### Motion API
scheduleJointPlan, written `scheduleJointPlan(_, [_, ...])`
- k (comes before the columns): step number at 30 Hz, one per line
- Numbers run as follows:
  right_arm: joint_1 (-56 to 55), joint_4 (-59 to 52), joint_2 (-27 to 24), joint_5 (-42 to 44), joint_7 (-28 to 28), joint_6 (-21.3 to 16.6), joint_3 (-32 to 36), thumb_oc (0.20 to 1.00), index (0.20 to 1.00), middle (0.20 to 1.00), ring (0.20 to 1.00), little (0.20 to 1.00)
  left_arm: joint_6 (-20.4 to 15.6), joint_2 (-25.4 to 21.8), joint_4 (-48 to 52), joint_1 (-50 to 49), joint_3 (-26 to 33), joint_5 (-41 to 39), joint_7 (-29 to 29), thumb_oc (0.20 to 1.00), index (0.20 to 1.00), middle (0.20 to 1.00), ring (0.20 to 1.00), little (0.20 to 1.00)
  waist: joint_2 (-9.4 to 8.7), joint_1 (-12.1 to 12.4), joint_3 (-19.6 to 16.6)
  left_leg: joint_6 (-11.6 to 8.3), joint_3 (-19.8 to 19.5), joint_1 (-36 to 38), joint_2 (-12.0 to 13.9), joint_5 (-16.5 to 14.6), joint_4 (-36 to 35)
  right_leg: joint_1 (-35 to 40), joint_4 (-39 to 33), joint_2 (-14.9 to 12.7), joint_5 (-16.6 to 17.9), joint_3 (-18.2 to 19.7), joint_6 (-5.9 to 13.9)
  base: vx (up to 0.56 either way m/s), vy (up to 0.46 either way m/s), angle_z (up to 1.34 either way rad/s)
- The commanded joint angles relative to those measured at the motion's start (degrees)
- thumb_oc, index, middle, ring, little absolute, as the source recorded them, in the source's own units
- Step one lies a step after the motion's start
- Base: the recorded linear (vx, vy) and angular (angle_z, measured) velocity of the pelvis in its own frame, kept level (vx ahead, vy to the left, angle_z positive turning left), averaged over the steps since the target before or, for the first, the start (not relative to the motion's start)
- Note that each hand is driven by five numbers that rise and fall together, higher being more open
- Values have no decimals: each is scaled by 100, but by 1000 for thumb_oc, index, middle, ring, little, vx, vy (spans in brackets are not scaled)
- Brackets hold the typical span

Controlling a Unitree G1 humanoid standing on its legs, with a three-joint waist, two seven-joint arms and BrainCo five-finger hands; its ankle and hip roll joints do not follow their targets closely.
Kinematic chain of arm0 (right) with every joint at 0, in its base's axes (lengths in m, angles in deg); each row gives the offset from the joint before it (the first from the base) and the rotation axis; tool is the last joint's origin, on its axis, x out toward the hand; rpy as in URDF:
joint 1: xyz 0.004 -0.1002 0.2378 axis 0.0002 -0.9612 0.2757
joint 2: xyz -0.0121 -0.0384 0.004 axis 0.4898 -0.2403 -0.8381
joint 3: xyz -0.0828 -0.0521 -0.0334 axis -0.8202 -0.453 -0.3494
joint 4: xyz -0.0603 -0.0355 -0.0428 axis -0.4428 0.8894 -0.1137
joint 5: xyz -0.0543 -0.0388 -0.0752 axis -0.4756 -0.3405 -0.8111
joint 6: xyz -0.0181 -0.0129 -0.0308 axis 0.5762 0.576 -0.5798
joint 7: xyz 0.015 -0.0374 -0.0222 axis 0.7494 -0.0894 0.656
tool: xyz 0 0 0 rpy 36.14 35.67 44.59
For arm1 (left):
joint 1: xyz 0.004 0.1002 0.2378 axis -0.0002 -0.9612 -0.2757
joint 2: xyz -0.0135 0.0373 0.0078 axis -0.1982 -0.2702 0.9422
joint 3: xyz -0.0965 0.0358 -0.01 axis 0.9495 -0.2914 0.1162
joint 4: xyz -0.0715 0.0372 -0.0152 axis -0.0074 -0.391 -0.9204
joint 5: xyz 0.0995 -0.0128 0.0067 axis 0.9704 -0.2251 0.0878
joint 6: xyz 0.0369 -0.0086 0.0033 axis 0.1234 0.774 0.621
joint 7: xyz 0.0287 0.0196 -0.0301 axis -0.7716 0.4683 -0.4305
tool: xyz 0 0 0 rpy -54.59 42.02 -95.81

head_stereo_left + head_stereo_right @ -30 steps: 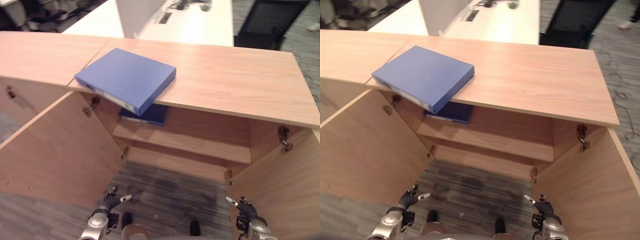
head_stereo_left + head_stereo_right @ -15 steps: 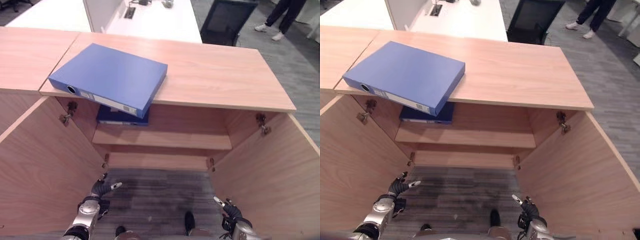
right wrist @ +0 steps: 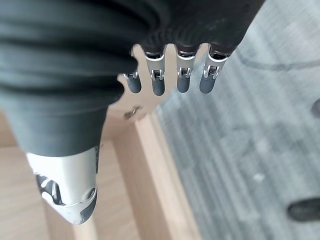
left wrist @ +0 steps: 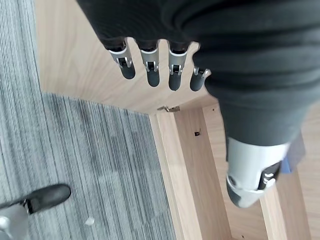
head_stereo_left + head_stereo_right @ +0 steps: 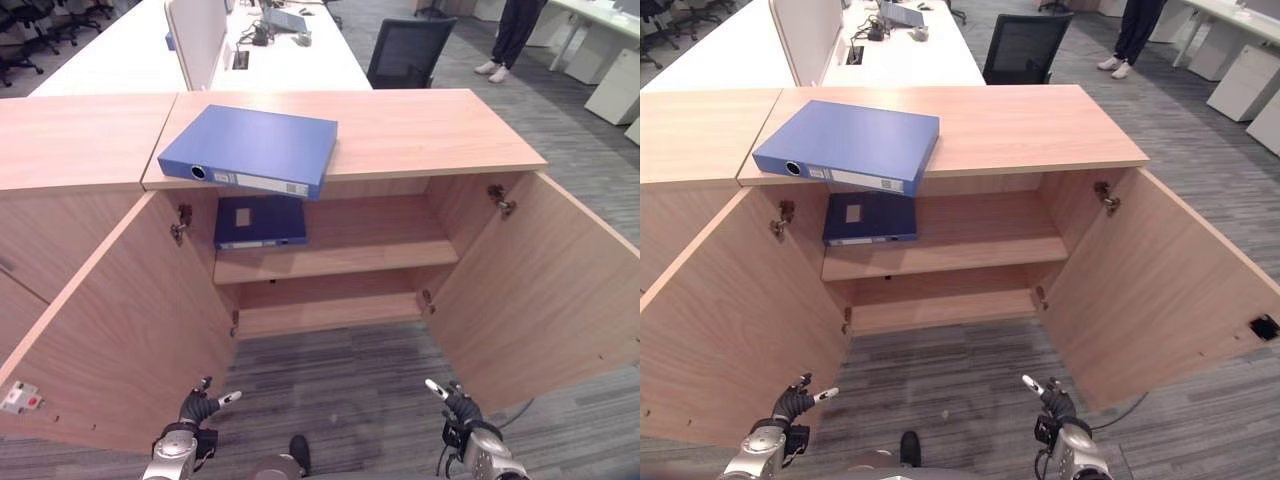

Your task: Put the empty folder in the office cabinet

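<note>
We see blue folder [image 5: 250,150] flat on cabinet top [image 5: 430,135], upper centre of frame, near corner overhanging front edge. Second blue folder [image 5: 260,221] lies on upper shelf [image 5: 370,255] inside open office cabinet, directly below first. Both doors stand wide open: left door [image 5: 110,330], right door [image 5: 540,290]. Left hand [image 5: 197,408] low at lower left, fingers relaxed, holding nothing. Right hand [image 5: 458,408] low at lower right, fingers straight, empty. Both hands well apart from folders.

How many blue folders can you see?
2. One folder on top lies on the cabinet, sticking out over its edge; one folder inside lies on the upper shelf. Others may be hidden.
</note>
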Motion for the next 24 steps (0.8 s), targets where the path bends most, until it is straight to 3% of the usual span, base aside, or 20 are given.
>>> scheduleJointPlan(1, [35, -148, -272, -155, -21, -184, 126, 1000, 1000, 1000, 1000, 1000, -225, 58, 122, 126, -246, 125, 0, 1000, 1000, 1000, 1000, 1000, 508, 142, 91, -369, -365, 1054, 514, -124, -487, 169, 231, 416, 194, 104, 698, 63, -14, -12])
scheduleJointPlan(12, [-58, 63, -303, -233, -3, -132, 122, 1000, 1000, 1000, 1000, 1000, -201, 150, 151, 8, -315, 191, -4, 1000, 1000, 1000, 1000, 1000, 548, 198, 11, -387, -419, 1326, 561, -109, -573, 394, 273, 404, 180, -101, 683, 29, 3, 5])
scheduleJointPlan(19, [43, 141, -290, -292, 17, -67, 87, 1000, 1000, 1000, 1000, 1000, -199, 58, 245, 141, -354, 172, -19, 1000, 1000, 1000, 1000, 1000, 501, 319, 121, -276, -467, 1083, 505, -183, -401, 95, 666, 233, 256, -147, 782, -52, 50, 7])
scheduleJointPlan(22, [83, 140, -282, -291, 17, -62, 101, 1000, 1000, 1000, 1000, 1000, -200, 24, 285, 201, -371, 160, -25, 1000, 1000, 1000, 1000, 1000, 514, 321, 226, -229, -512, 1008, 484, -223, -317, -195, 1101, 163, 365, -119, 839, -60, 42, 8])
scheduleJointPlan(24, [156, 115, -281, -283, 7, -54, 97, 1000, 1000, 1000, 1000, 1000, -193, -27, 327, 270, -360, 114, -41, 1000, 1000, 1000, 1000, 1000, 528, 276, 408, -203, -569, 1006, 469, -239, -289, -599, 1637, 66, 826, -70, 850, -73, 24, 16])
